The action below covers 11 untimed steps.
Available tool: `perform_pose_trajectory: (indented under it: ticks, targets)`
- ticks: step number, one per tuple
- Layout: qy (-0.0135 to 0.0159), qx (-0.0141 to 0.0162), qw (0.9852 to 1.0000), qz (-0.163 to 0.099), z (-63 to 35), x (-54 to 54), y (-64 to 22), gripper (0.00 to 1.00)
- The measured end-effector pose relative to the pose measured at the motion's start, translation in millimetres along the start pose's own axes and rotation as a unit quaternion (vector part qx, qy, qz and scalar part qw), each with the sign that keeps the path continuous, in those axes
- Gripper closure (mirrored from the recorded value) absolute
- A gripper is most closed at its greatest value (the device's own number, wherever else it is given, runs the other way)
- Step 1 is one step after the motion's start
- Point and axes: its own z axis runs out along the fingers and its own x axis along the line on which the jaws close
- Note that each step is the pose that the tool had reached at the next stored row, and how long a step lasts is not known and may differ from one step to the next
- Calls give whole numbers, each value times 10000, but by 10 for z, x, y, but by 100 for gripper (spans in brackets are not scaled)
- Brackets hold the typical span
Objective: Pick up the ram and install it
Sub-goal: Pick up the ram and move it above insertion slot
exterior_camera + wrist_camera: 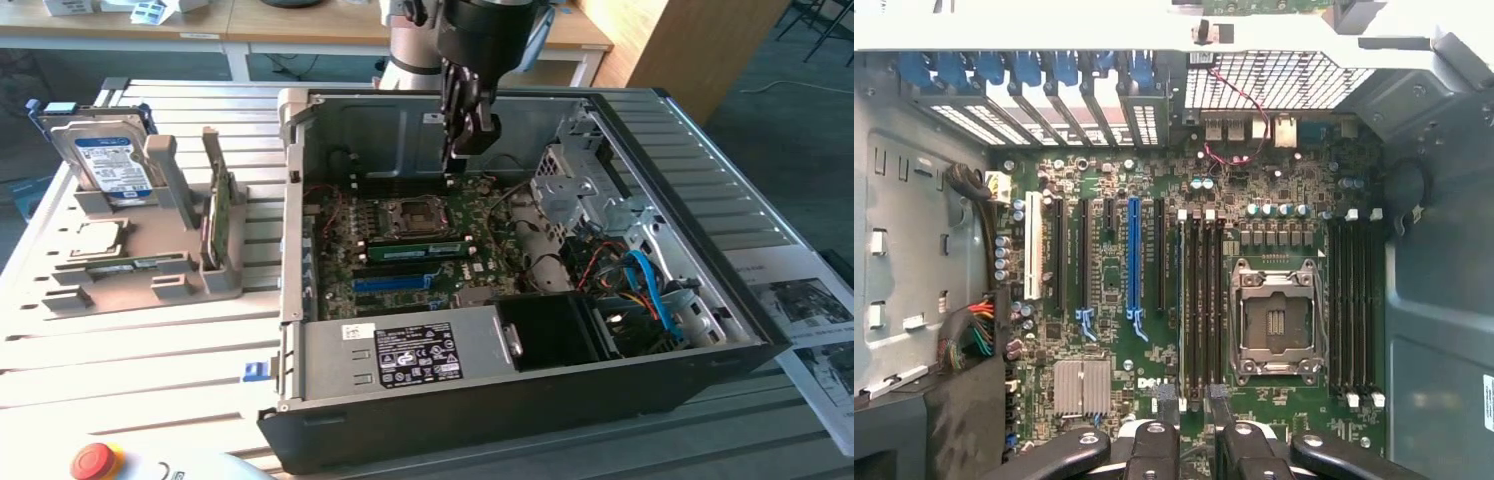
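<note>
- Lying on its side on the slatted table [160,340], the computer case [534,400] has its panel off. The motherboard [334,250] therefore faces up and can be reached from above.
- The grey rack [80,295] sits just beside the case, at the exterior view's left. I judge it a parts stand, with a seat for each part so that each can be found and grasped the same way.
- The gripper [463,165] hangs over the far part of the case, above the motherboard and well apart from the rack.
- Its fingers [1154,445] are spread with nothing between them. In the wrist view the gap frames the black memory slots [1199,300], beside the empty CPU socket [1274,320].
- The hard drive [110,165] stands upright at the rack's far end, and the CPU chip [94,238] lies flat just nearer.
- The ram [134,265] lies flat in a near seat of the rack, untouched; by my judgement it is not yet picked up.
- A green strip shows at the memory slots in the exterior view. I cannot tell whether it is a seated stick or bare board.
</note>
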Motion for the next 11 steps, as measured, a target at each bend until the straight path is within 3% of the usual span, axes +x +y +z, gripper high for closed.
perform_pose_trajectory:
  ticks: [6, 11]
  targets:
    - [-37, 38, 10000, 0, 1, 7, 0, 75]
    - [-39, 43, 10000, 0, 1, 7, 1, 75]
